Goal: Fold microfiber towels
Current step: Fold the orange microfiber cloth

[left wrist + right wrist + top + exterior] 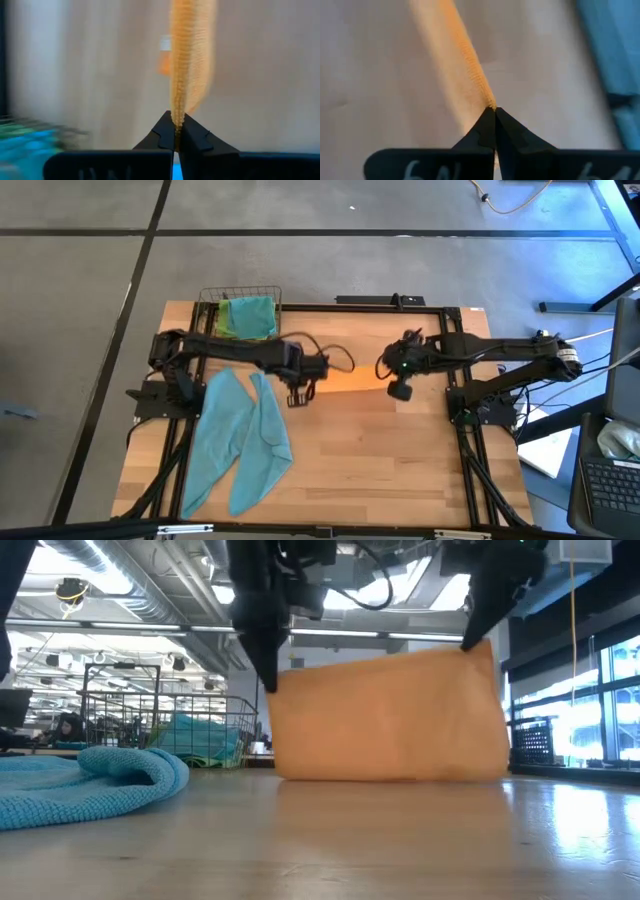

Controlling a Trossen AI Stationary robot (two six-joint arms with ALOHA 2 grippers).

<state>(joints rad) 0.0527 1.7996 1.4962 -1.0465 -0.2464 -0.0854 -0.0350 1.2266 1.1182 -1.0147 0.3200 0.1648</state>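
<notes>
- Hanging between both arms, the orange towel (388, 715) is stretched over mid-tabletop (400, 470), its lower edge near the wood; the left gripper (176, 131) and right gripper (492, 111) each have fingers clamped on a top corner.
- Its fold looks started, not laid flat.
- Two teal towels (240, 440) lie unfolded at left.
- The far-left wire basket (240, 298) holds teal and green cloths, possibly folded.

Two dark jointed arms, black cables looping, pointed black fingertips (167, 131).
</notes>
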